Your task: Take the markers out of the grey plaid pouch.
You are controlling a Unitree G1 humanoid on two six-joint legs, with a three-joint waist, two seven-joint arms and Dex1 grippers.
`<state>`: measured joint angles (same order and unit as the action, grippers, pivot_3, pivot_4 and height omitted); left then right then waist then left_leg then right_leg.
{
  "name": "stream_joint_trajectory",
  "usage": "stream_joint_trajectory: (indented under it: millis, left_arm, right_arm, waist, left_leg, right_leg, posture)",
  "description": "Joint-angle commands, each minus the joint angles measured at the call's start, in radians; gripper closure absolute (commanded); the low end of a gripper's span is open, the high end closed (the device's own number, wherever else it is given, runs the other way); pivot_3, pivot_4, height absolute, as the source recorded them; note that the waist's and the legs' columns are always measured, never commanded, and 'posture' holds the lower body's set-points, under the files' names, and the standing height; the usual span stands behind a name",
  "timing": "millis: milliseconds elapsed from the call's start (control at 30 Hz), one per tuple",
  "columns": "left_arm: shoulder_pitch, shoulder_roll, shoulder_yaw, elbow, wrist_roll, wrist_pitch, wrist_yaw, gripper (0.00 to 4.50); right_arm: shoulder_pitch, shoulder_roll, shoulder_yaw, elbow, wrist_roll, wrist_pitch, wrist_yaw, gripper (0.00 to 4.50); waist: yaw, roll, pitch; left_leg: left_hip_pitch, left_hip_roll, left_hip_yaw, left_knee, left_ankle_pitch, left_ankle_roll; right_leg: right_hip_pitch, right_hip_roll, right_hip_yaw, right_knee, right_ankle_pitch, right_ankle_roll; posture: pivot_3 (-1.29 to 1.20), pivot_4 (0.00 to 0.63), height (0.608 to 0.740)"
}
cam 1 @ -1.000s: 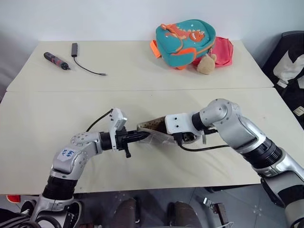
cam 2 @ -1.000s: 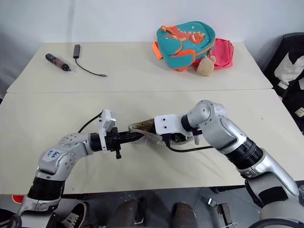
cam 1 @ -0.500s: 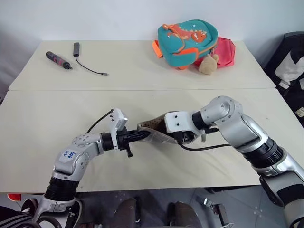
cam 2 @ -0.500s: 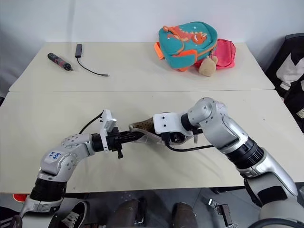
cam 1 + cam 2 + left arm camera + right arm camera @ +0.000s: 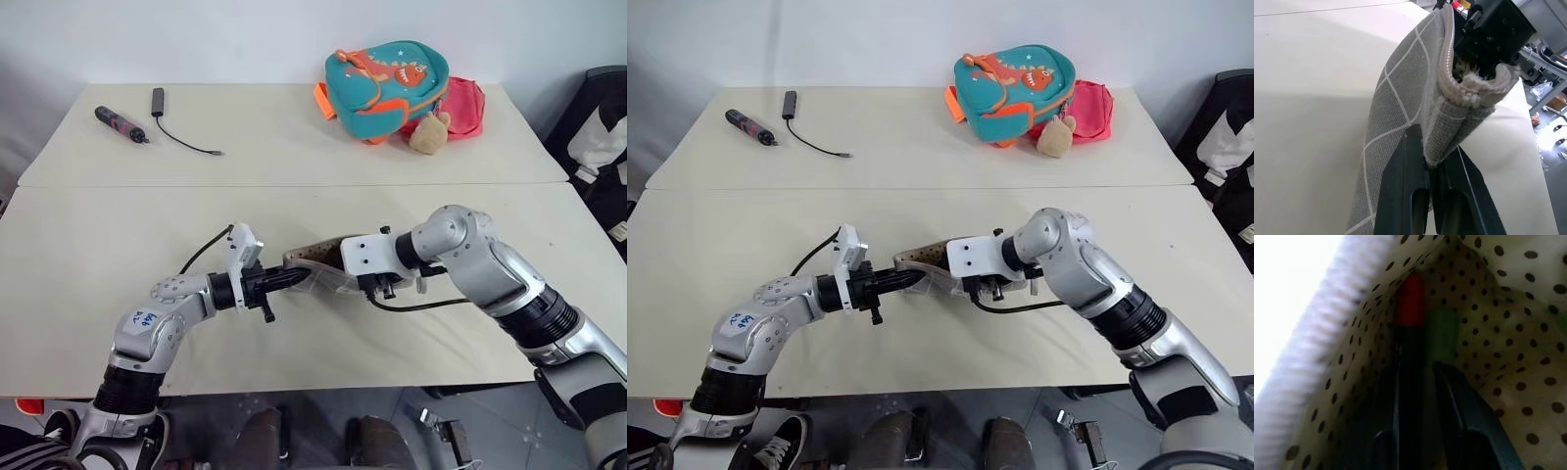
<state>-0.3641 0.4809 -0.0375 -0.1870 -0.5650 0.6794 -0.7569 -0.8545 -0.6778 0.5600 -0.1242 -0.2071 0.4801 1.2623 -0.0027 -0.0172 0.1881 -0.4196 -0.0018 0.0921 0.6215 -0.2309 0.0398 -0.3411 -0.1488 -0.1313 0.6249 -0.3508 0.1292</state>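
inside the grey plaid pouch (image 5: 318,277), pinched at its edge by the left gripper (image 5: 1431,164), the red marker (image 5: 1410,308) is straddled by the right gripper (image 5: 1422,382); whether it is clamped cannot be told.

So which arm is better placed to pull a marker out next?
Right: the right gripper is inside the grey plaid pouch around the red marker. The left gripper is clamping the pouch's edge.

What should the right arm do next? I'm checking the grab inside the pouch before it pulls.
Probably finish closing the right pincer on the red marker, then draw it out. Its fingers reach inside the dotted lining with the red marker between them and the green marker beside. The left pincer is clamped on the pouch edge, holding it up off the table.
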Motion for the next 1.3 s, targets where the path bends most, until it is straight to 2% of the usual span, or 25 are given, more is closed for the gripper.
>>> stream_joint_trajectory:
  millis: [33, 800, 1033, 1133, 1300]
  left_arm:
    - [-0.001, -0.004, 0.012, -0.025, 0.002, 0.008, 0.02, 4.5]
    - [0.018, -0.039, -0.002, -0.07, -0.006, 0.026, 0.055, 4.5]
    - [0.019, -0.042, -0.003, -0.076, -0.005, 0.027, 0.06, 4.5]
    - [0.016, -0.042, -0.001, -0.074, -0.005, 0.027, 0.063, 4.5]
    - [0.016, -0.039, -0.001, -0.071, -0.001, 0.023, 0.064, 4.5]
  right_arm:
    - [0.008, -0.019, 0.024, -0.012, -0.028, 0.013, 0.031, 3.41]
    - [0.033, 0.052, 0.059, 0.132, -0.16, 0.026, -0.052, 3.41]
    - [0.051, 0.053, 0.077, 0.154, -0.155, 0.051, -0.005, 3.41]
    - [0.056, 0.065, 0.063, 0.128, -0.129, 0.071, 0.01, 3.94]
    - [0.042, 0.062, 0.035, 0.118, -0.128, 0.054, 0.006, 3.97]
  waist:
    - [0.0, 0.0, 0.0]
    - [0.0, -0.002, -0.001]
    - [0.0, -0.002, -0.001]
    - [0.001, -0.002, -0.002]
    - [0.001, -0.003, -0.002]
  left_leg:
    - [0.0, 0.0, 0.0, 0.0, 0.0, 0.0]
    - [0.001, 0.0, 0.0, 0.0, 0.0, 0.0]
    - [0.004, 0.0, 0.0, 0.0, -0.001, -0.002]
    - [0.005, 0.0, 0.0, 0.0, -0.003, -0.005]
    - [0.005, 0.0, 0.0, 0.0, -0.003, -0.005]
  right_leg:
    - [0.0, 0.0, 0.0, 0.0, 0.0, 0.0]
    - [0.001, 0.0, 0.0, -0.001, 0.0, 0.0]
    - [0.003, 0.0, 0.001, -0.003, 0.0, 0.0]
    - [0.004, -0.001, 0.002, -0.003, 0.0, 0.0]
    - [0.004, 0.0, 0.002, -0.003, 0.0, 0.0]
  posture:
    - [0.0, 0.15, 0.74]
    - [0.0, 0.15, 0.74]
    - [0.0, 0.15, 0.74]
    - [0.0, 0.15, 0.74]
    - [0.0, 0.15, 0.74]
